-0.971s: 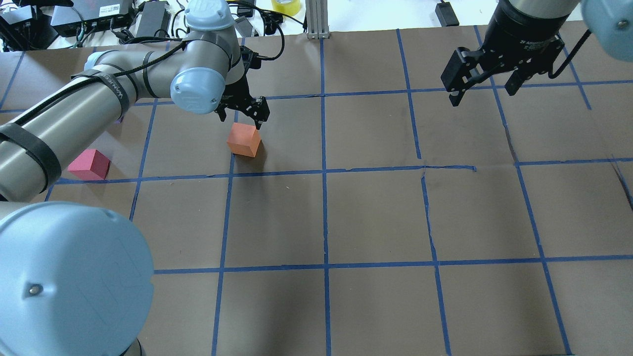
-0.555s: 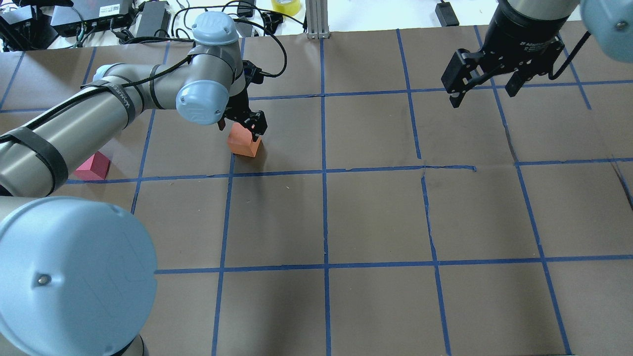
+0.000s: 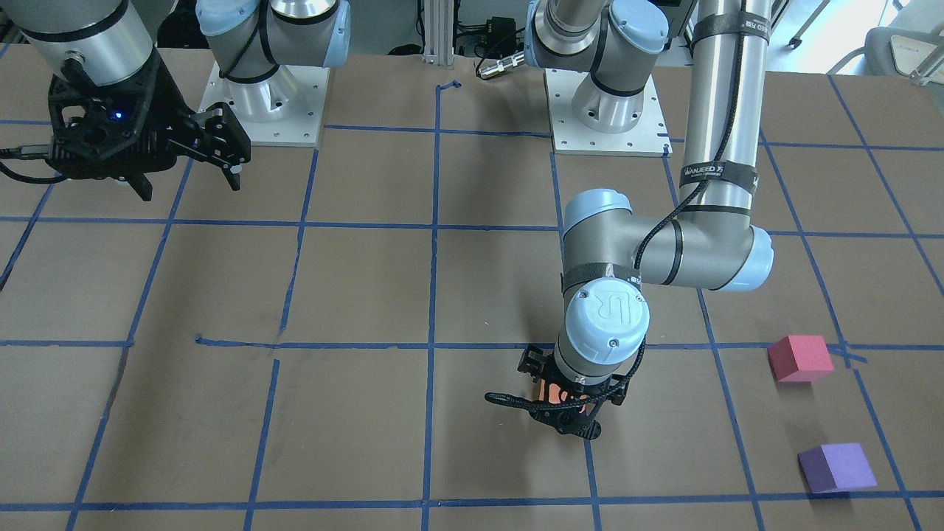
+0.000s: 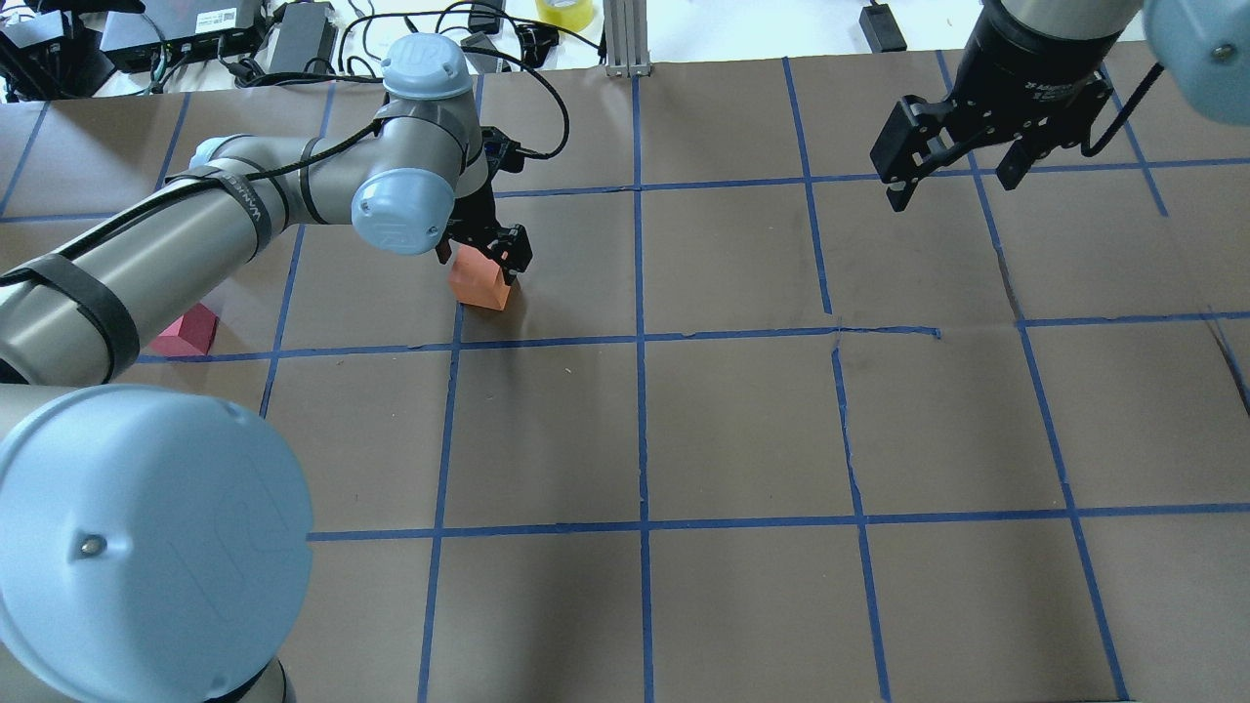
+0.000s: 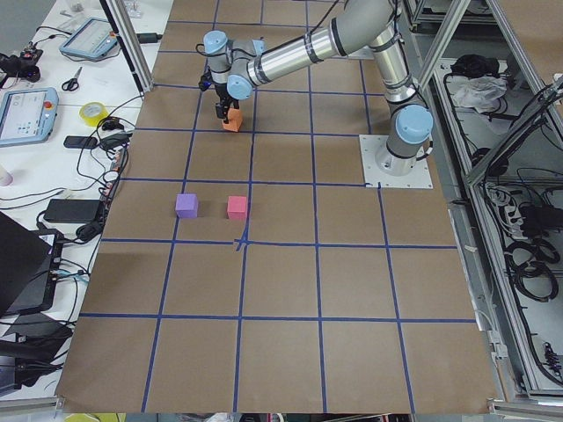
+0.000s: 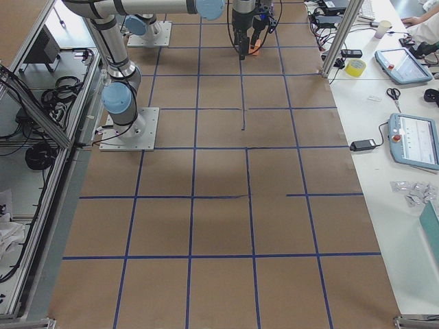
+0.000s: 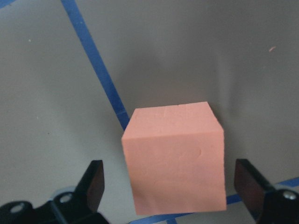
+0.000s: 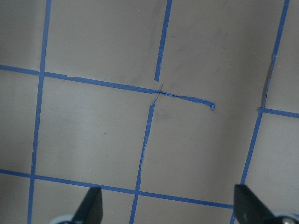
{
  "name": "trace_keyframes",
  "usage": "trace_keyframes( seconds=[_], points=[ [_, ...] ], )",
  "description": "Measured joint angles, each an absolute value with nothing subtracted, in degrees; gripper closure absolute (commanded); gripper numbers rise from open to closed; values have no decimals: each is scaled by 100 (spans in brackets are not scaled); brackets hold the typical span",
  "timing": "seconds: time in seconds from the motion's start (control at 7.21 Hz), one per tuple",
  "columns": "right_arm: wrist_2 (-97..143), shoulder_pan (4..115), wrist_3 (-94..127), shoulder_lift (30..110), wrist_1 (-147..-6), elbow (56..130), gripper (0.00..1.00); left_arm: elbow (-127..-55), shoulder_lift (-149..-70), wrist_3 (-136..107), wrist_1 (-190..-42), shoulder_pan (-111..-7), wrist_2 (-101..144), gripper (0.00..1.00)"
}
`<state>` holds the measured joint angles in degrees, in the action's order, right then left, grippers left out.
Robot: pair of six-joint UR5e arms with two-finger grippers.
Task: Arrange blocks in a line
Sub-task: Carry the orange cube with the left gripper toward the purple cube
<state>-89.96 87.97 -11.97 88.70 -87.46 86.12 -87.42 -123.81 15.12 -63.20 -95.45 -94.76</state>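
Straddled orange block [image 4: 479,287] with left gripper [image 4: 480,261] open, untouching; held right gripper [image 4: 949,190] spread, empty, over brown paper [image 4: 732,430] gridded with blue tape [image 4: 642,430].

brown tabletop [image 4: 742,430] w/ blue tape grid [image 4: 642,430], white side bench [image 6: 374,120] w/ tablets [image 6: 415,140]

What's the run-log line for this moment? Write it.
phase: pre-grasp | left gripper: open, astride orange block | right gripper: open, empty, above table | pinkish-red block, purple block: apart on table
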Motion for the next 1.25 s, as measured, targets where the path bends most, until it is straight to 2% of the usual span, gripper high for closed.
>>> trace_keyframes(
  seconds=[0.28, 0.42, 0.55, 0.69, 1.25],
  points=[
    [-8997, 8790, -1195, 8868, -8755, 8612, 0, -8739, -12448, 1512, -6257, -9545, -9475, 15],
    [-8982, 8790, -1188, 8869, -8759, 8608, 0, -8744, -12457, 1512, -6238, -9545, -9475, 34],
    [-8974, 8789, -1186, 8871, -8764, 8606, 0, -8749, -12460, 1512, -6233, -9545, -9474, 59],
    [-8979, 8789, -1193, 8870, -8762, 8607, 0, -8750, -12462, 1512, -6232, -9545, -9474, 70],
    [-8971, 8789, -1195, 8863, -8762, 8613, 0, -8676, -12384, 1481, -6186, -9538, -9520, 71]
  ],
)
